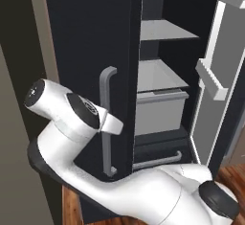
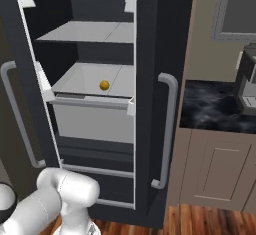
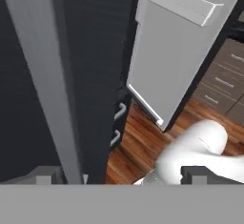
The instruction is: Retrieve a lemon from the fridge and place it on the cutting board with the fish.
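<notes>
Left base view: dark fridge (image 1: pixel 91 51) with both doors standing open. Grey bar handle (image 1: pixel 107 121) on the left door, with the white arm (image 1: pixel 72 118) bent right in front of it. Inside, grey shelves (image 1: pixel 165 30) one above the other and a pale drawer (image 1: pixel 158 111) under them. Open door (image 1: pixel 217 75) on the right, with little grey racks on its inner side. Brown wood floor (image 1: pixel 229 176) at the bottom.

Right base view: same fridge (image 2: pixel 155 54), inside now on the left. Small yellow lemon (image 2: pixel 104 85) sitting alone on the lower grey shelf (image 2: pixel 80 81), just above the pale drawer (image 2: pixel 92 121). Grey bar handle (image 2: pixel 167 129) on the right door. To the right, a dark bench (image 2: pixel 215 106) with a grey coffee machine (image 2: pixel 247 81) on it. Tan cupboard (image 2: pixel 220 166) under the bench. White arm (image 2: pixel 67 199) low at the left.

Hand view: gripper (image 3: pixel 121 175) at the bottom, its two dark tips far apart, holding nothing. Long grey handle (image 3: pixel 52 75) of the left door running up between the tips, close to the left one. Open door (image 3: pixel 176 51) pale and tilted beyond. Wood floor (image 3: pixel 138 137) below. Brown drawers (image 3: pixel 221 85) at the right.
</notes>
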